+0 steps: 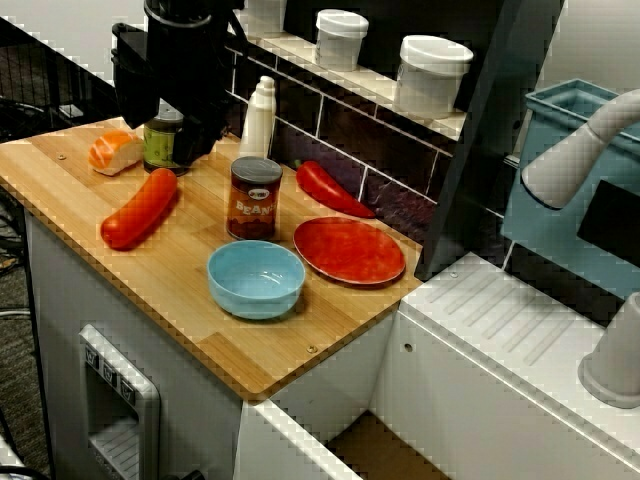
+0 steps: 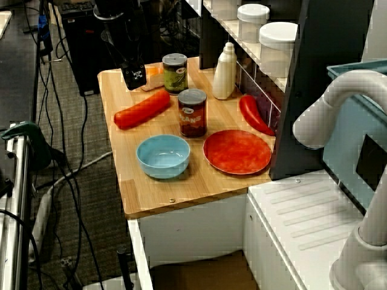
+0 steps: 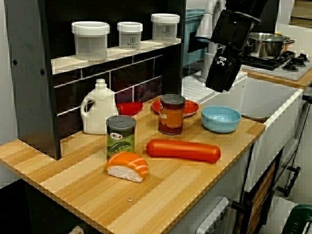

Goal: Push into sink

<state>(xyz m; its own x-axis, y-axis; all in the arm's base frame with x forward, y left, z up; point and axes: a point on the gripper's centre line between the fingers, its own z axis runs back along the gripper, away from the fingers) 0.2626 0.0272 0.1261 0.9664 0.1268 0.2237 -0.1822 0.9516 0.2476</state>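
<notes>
A light blue bowl (image 1: 256, 278) (image 2: 163, 156) (image 3: 221, 118) stands upright and empty near the front corner of the wooden board, at the end closest to the sink. The sink (image 1: 372, 448) (image 2: 199, 273) (image 3: 273, 100) is the recessed white basin with a brownish floor just past that board edge. My black gripper (image 1: 172, 95) (image 2: 134, 75) (image 3: 220, 80) hangs well above the board, apart from every object, and holds nothing. Its fingers are spread apart, so its jaws stand open.
A red plate (image 1: 349, 249) and a beans can (image 1: 255, 197) stand right behind the bowl. A long orange sausage (image 1: 140, 207), a green can (image 2: 175, 73), a sushi piece (image 3: 127, 165), a red pepper (image 1: 331, 187) and a white bottle (image 3: 99, 108) share the board. A grey faucet (image 2: 338, 115) and a teal bin (image 1: 565, 165) are beyond the sink.
</notes>
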